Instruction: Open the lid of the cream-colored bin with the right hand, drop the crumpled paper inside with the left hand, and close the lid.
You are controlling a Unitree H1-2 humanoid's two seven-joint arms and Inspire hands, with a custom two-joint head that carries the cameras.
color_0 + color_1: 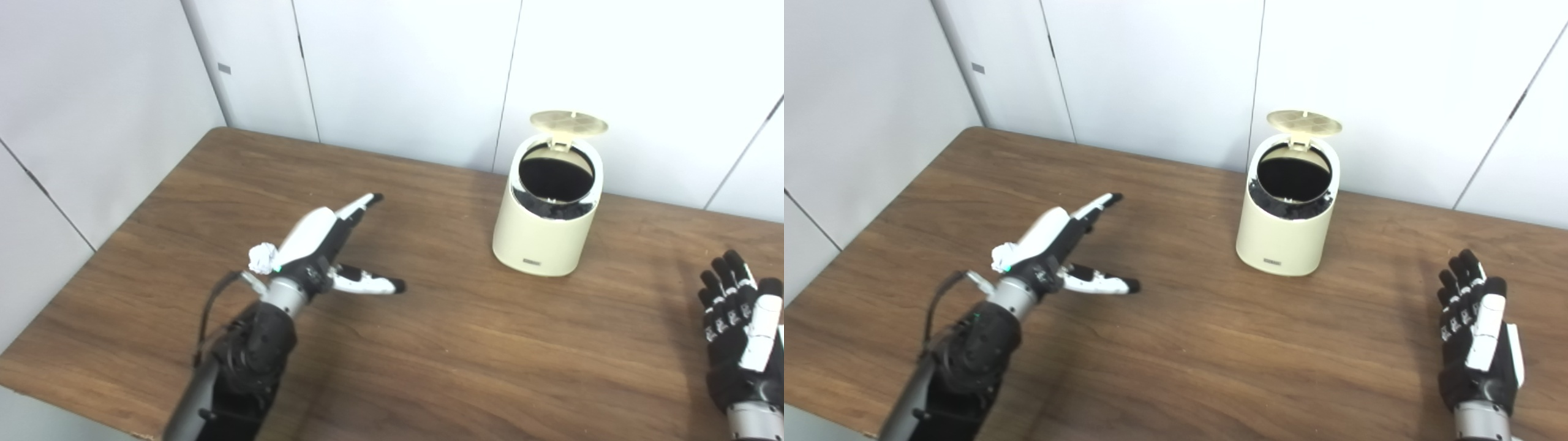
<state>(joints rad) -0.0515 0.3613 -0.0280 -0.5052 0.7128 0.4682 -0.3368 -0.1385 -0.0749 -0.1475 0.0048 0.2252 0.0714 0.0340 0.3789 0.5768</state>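
The left hand [324,245] is open with fingers spread and holds nothing; the crumpled paper [263,258] lies just beside its wrist, at about 9 o'clock. The cream-colored bin [545,220], lid [568,124] up, stands at 2 o'clock, well apart. The right hand [1476,331] is open too.

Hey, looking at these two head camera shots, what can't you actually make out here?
- Inside of the bin: dark in both views, contents unreadable.
- Crumpled paper: partly hidden behind the left hand; resting on the table or touching the hand, unclear.
- Small label low on the bin: too small to read.
- Right hand: wrist cut by the picture's bottom edge.
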